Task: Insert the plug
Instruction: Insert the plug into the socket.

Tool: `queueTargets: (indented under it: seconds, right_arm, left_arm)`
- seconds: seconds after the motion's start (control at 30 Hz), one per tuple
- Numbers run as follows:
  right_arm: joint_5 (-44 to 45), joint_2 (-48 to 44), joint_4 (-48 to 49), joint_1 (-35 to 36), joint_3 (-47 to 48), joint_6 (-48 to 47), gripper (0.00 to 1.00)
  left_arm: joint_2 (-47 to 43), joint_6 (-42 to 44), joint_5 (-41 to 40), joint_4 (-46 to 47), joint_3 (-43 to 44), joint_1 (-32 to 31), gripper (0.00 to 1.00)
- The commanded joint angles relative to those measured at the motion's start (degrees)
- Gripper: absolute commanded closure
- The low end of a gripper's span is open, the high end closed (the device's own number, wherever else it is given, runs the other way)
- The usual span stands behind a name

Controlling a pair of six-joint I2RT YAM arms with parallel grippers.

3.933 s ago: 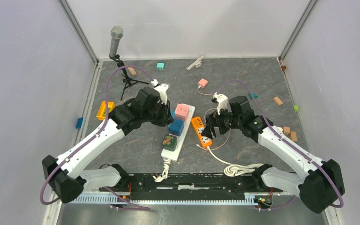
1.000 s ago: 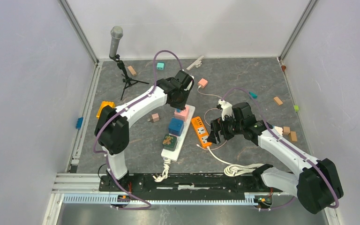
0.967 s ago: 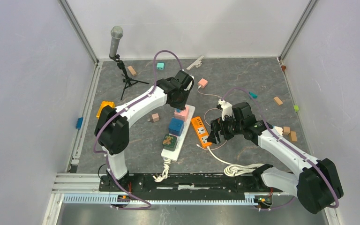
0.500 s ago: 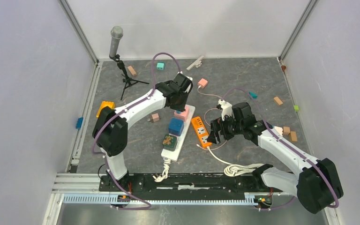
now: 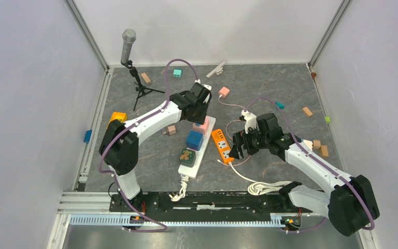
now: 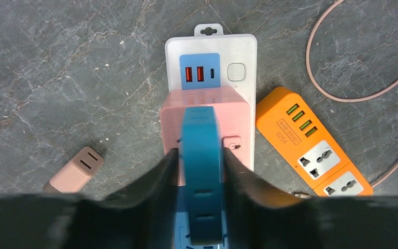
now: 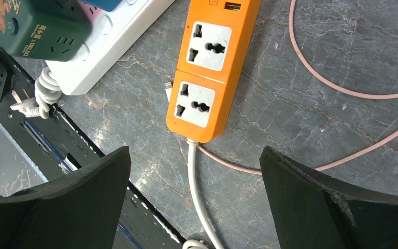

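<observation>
Left end effector (image 6: 201, 158) releases one blue plug (image 6: 201, 132) above one white strip (image 6: 242, 52).

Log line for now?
left gripper: opening around blue plug | blue plug: over pink adapter on white power strip | right gripper: open, above orange power strip

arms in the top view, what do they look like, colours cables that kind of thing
The left arm and right arm match: white links, bulky black joints. A purple cable loops loosely along each. A small white part sits by each wrist. The fingers are plain black, broad and tapering.
</observation>
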Motion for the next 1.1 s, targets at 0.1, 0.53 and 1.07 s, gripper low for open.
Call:
queueTargets:
  seconds: [0.1, 0.53, 1.07]
  right_arm:
    - [-0.55, 0.17, 0.08, -0.25, 1.03, -0.8, 0.02]
    - [-0.49, 0.07, -0.07, -0.22, 1.11, -0.82, 0.02]
    - [-0.99, 0.61, 0.27, -0.19, 1.2, -1.0, 0.02]
  left_arm:
    - [-2.54, -1.59, -0.11, -2.41, 2.79, 0.17, 0.36]
    - [-7.76, -2.43, 2.44, -4.55, 7.27, 2.01, 0.09]
    - [-22.58, 8.58, 9.92, -5.43, -4.74, 17.23, 0.0]
